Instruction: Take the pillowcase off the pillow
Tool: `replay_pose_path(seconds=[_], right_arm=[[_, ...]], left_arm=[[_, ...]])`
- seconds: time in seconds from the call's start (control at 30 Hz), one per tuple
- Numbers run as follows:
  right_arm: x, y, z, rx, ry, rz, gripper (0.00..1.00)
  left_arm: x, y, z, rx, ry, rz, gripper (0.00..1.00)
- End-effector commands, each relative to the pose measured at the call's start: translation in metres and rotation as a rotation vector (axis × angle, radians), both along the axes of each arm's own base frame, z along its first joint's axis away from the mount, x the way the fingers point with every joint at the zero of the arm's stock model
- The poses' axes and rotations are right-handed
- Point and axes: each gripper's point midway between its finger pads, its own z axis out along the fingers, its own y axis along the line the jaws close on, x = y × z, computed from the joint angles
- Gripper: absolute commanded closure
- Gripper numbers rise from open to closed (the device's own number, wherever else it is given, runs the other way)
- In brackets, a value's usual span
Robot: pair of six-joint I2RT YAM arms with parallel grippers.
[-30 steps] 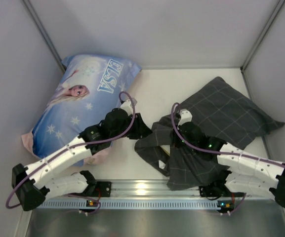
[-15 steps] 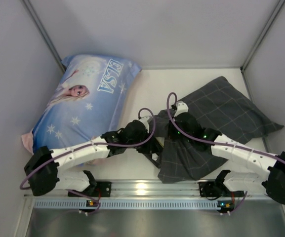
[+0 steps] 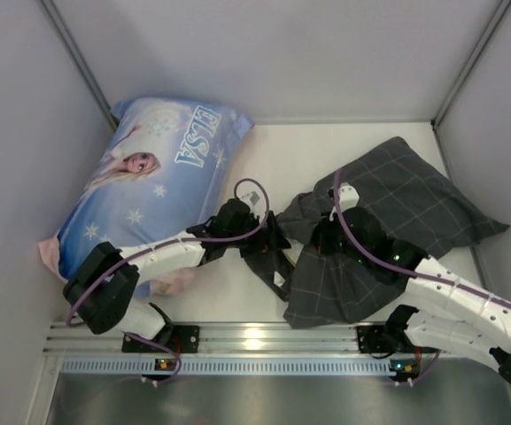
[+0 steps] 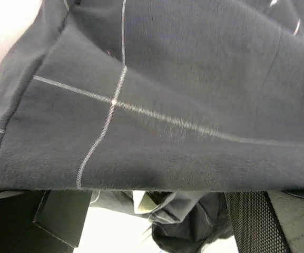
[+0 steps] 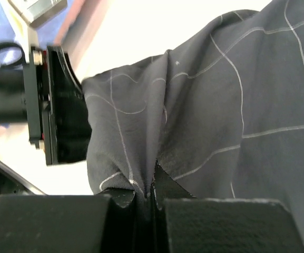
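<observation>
The dark grey checked pillowcase lies rumpled on the right half of the table, and no pillow is inside it. My right gripper is shut on a pinch of that fabric; in the right wrist view the cloth is squeezed between the closed jaws. My left gripper stands open at the case's left edge. In the left wrist view the pillowcase drapes over the wide-apart fingers, with bunched fabric and a small pale patch below its hem.
A large blue ELSA-print pillow lies at the back left, against the left wall. A metal rail runs along the near edge. Grey walls close in the table on three sides. The left gripper's black body sits close beside the right one.
The left gripper has gone from nearly shut to wide open at the case's edge. The right gripper has risen slightly, still pinching the fabric.
</observation>
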Motion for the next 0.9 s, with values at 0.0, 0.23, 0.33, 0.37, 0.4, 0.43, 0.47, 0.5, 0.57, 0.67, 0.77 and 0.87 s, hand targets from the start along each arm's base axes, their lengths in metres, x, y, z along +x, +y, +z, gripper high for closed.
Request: replay_pose_path(seconds=[0.0,0.23,0.33,0.37,0.4,0.43,0.47,0.5,0.57,0.67,0.77,0.87], right_arm=[[-0.004,-0.008,0.002,0.015,0.004,-0.011,1.0],[-0.008,-0.003,-0.004,0.027,0.035,0.008,1.0],[-0.008,-0.001,-0.005,0.031,0.039,0.015,1.0],[-0.007,0.0,-0.006,0.029,0.042,0.015,1.0],[-0.007,0.0,-0.005,0.031,0.04,0.015,1.0],[-0.006,0.0,-0.005,0.029,0.04,0.016,1.0],[-0.006,0.001,-0.007,0.024,0.043,0.016,1.0],[-0.005,0.001,-0.006,0.021,0.039,0.017,1.0],[-0.005,0.003,-0.008,0.022,0.045,0.023,1.0],[-0.006,0.007,-0.007,0.036,0.052,0.038,1.0],[-0.007,0.008,-0.003,0.049,0.049,0.041,1.0],[-0.007,0.006,0.001,0.056,0.037,0.034,1.0]], left_arm=[[0.018,-0.017,0.023,-0.073,-0.076,-0.016,0.03],[0.031,-0.039,0.03,-0.143,-0.073,-0.027,0.09],[0.031,-0.046,0.033,-0.182,-0.061,-0.038,0.21],[0.028,-0.049,0.037,-0.204,-0.06,-0.053,0.25],[0.025,-0.049,0.036,-0.206,-0.054,-0.057,0.28],[0.022,-0.049,0.038,-0.207,-0.054,-0.06,0.29],[0.02,-0.047,0.038,-0.203,-0.053,-0.056,0.29],[0.019,-0.046,0.038,-0.201,-0.055,-0.048,0.29],[0.022,-0.041,0.036,-0.192,-0.057,-0.011,0.28],[0.029,-0.043,0.029,-0.17,-0.054,0.008,0.22],[0.033,-0.048,0.017,-0.139,-0.033,-0.001,0.18],[0.037,-0.048,0.003,-0.106,-0.017,0.016,0.09]])
